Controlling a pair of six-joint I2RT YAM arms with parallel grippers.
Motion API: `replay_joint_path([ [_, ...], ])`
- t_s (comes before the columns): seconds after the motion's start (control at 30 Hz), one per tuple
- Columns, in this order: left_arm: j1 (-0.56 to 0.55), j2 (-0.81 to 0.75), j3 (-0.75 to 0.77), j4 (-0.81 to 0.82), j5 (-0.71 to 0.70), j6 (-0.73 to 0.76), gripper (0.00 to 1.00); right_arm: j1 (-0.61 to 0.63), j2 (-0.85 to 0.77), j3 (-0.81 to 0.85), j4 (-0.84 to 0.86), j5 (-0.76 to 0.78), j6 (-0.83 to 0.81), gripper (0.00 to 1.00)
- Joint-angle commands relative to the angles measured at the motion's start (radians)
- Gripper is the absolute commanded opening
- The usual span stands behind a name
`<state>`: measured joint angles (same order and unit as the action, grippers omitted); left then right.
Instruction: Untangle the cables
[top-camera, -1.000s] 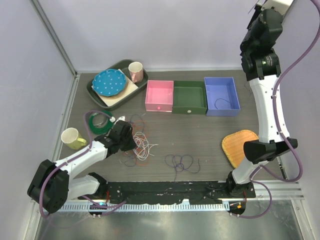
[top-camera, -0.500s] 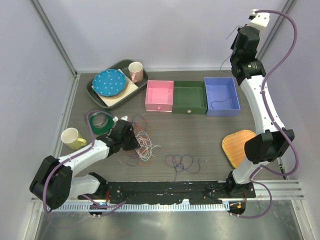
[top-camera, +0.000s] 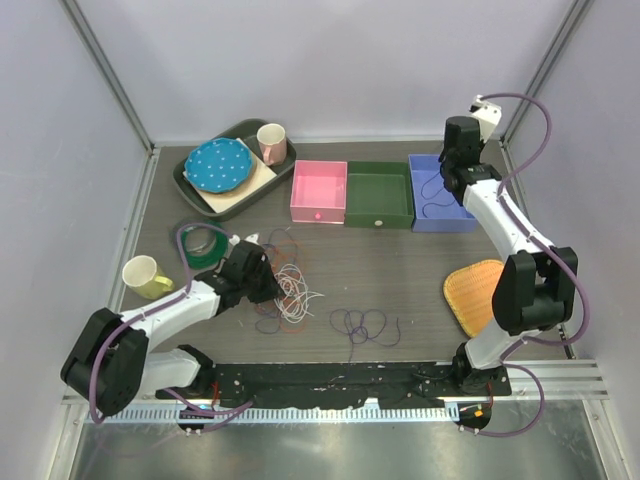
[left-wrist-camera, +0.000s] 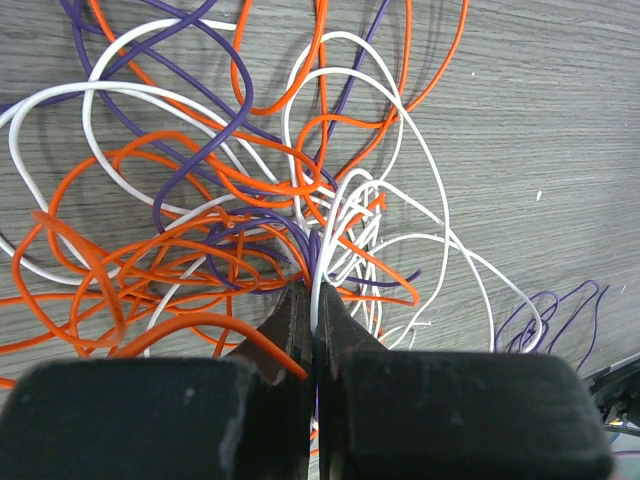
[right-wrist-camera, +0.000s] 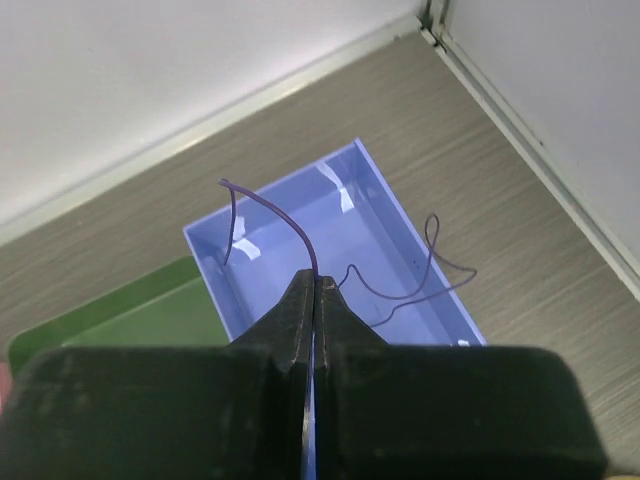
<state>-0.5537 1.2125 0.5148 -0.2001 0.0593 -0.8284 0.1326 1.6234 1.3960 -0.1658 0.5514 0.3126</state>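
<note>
The cables lie as a tangle (top-camera: 286, 288) of orange, white and purple loops left of the table's middle. My left gripper (top-camera: 268, 285) sits at its left edge. In the left wrist view it (left-wrist-camera: 314, 296) is shut on a white cable (left-wrist-camera: 322, 262) where the knot is densest. A separate purple cable (top-camera: 362, 324) lies loose near the front. A green coil (top-camera: 196, 246) rests further left. My right gripper (top-camera: 448, 178) hovers over the blue box (top-camera: 444, 228), shut on a thin purple cable (right-wrist-camera: 272, 208) whose other end trails into the box (right-wrist-camera: 340, 215).
A pink box (top-camera: 318, 212) and a green box (top-camera: 380, 222) stand left of the blue one. A dark tray (top-camera: 196, 190) with a blue plate (top-camera: 219, 165) and a pink cup (top-camera: 271, 143) is at the back left. A yellow cup (top-camera: 146, 277) stands left, a woven mat (top-camera: 476, 295) right.
My right arm has come down from high at the back right to just above the blue box, carrying the purple cable. The left gripper has shifted slightly right, with the tangle.
</note>
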Motion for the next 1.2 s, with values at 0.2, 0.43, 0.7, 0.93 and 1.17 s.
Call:
replay_joint_path([
  [0.2,0.005,-0.018,-0.022,0.057,0.043,0.009,0.00,-0.021,0.108,0.000,-0.050,0.151,0.111,0.01],
  [0.43,0.005,-0.031,-0.025,0.053,0.045,0.011,0.00,-0.021,0.242,0.063,-0.185,0.116,0.121,0.06],
  [0.7,0.005,-0.030,-0.027,0.054,0.045,0.011,0.00,-0.028,0.158,0.107,-0.222,0.050,0.118,0.62],
  [0.93,0.005,-0.018,-0.025,0.059,0.048,0.011,0.00,-0.088,0.089,0.044,-0.251,-0.005,0.203,0.68],
  [1.17,0.005,0.010,-0.019,0.068,0.057,0.012,0.00,-0.119,0.107,-0.002,-0.199,-0.177,0.324,0.68],
])
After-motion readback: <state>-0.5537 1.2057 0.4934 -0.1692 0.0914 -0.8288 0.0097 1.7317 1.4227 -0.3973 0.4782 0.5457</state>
